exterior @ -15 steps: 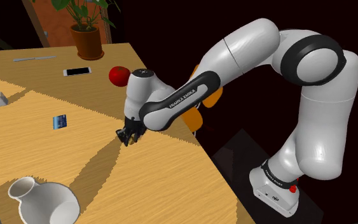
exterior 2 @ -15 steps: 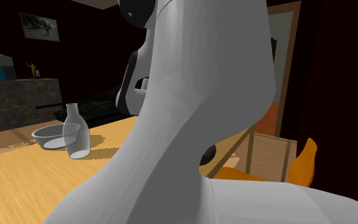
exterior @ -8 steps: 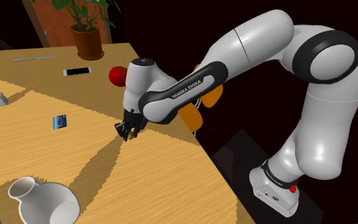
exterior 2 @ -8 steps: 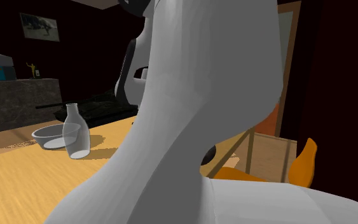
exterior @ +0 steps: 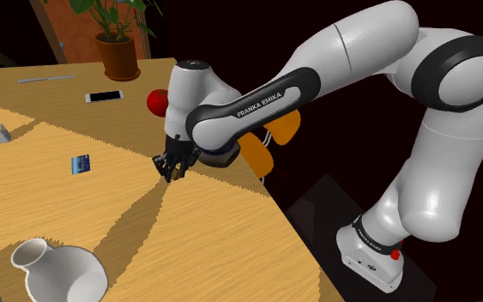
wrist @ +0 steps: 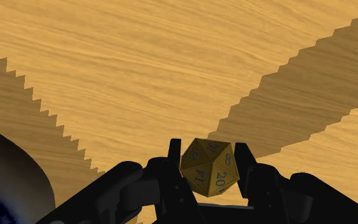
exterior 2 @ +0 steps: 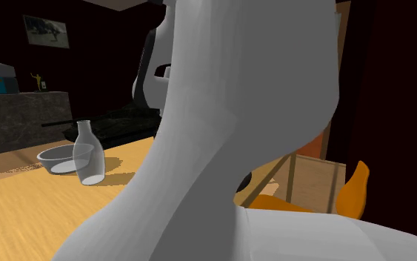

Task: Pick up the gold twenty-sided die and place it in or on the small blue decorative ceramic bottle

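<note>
We begin with the broad, light wooden tabletop, crossed by long shadow bands, over which the white Franka arm reaches from its stand. Toward the shoulder view's lower left sits a shallow pale bowl, and by the table's right edge, partly hidden behind the hand, is the task's dark grey-blue bottle. It is close beside the hand. The black end effector hangs close above the tabletop near its edge. In the wrist view its two fingers are pinching the gold twenty-sided die, which sits between the fingertips with dark numerals on its faces. We judge the lift to be under way and the carry to the bottle not yet begun. The risks lie ahead. The die is held on slanted facets, so a quick swing could twist it out of the grip. A die released off-centre could bounce off the bottle or roll across the wood. A low approach could also push the bottle.
</note>
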`<act>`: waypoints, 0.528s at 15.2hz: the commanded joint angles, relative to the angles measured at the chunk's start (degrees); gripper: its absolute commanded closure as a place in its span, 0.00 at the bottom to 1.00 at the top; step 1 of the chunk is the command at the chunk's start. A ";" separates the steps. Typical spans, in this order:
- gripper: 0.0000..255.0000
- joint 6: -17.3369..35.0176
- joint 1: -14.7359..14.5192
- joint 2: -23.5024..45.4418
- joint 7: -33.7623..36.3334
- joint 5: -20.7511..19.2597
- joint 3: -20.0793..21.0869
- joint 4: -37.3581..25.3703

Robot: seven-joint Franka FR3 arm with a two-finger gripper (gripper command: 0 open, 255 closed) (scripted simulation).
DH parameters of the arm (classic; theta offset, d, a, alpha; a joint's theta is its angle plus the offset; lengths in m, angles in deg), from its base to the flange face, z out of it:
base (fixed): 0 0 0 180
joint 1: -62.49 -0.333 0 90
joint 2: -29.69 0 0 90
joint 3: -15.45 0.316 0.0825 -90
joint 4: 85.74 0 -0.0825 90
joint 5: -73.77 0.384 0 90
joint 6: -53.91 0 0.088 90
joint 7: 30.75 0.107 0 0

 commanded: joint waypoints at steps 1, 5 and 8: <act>1.00 -1.33 0.12 -0.77 -0.02 0.27 0.15 -0.58; 1.00 -3.94 0.38 -2.37 -0.12 0.84 0.44 -1.68; 1.00 -5.94 0.55 -3.47 -0.16 1.23 0.61 -2.64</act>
